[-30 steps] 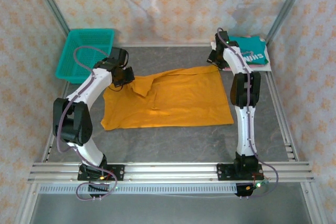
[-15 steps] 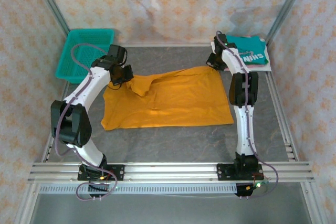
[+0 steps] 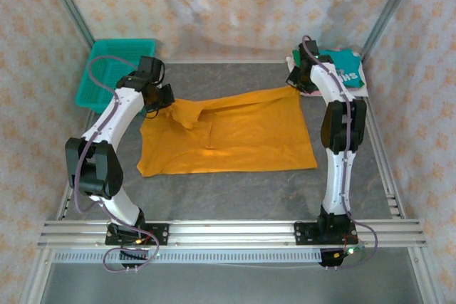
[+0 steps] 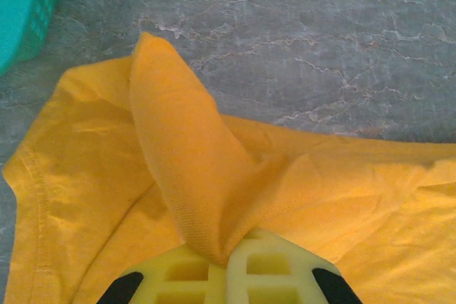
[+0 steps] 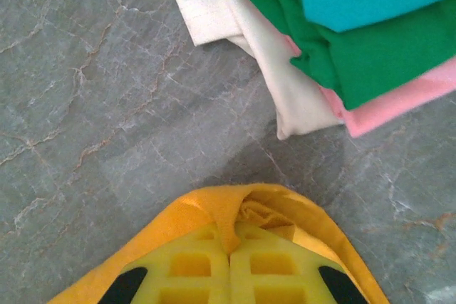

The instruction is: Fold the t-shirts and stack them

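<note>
Jaws pinched shut on mustard-orange cloth t-shirt [image 3: 235, 133], upper corners: left gripper [image 4: 228, 260], right gripper [image 5: 229, 247]. Advise lifting evenly, edge taut, folding toward frame bottom.

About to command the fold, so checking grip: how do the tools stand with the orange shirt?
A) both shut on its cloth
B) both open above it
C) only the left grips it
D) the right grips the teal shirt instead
A: the left tool is shut on a raised ridge of the orange shirt, and the right tool is shut on a bunched corner of it.
</note>
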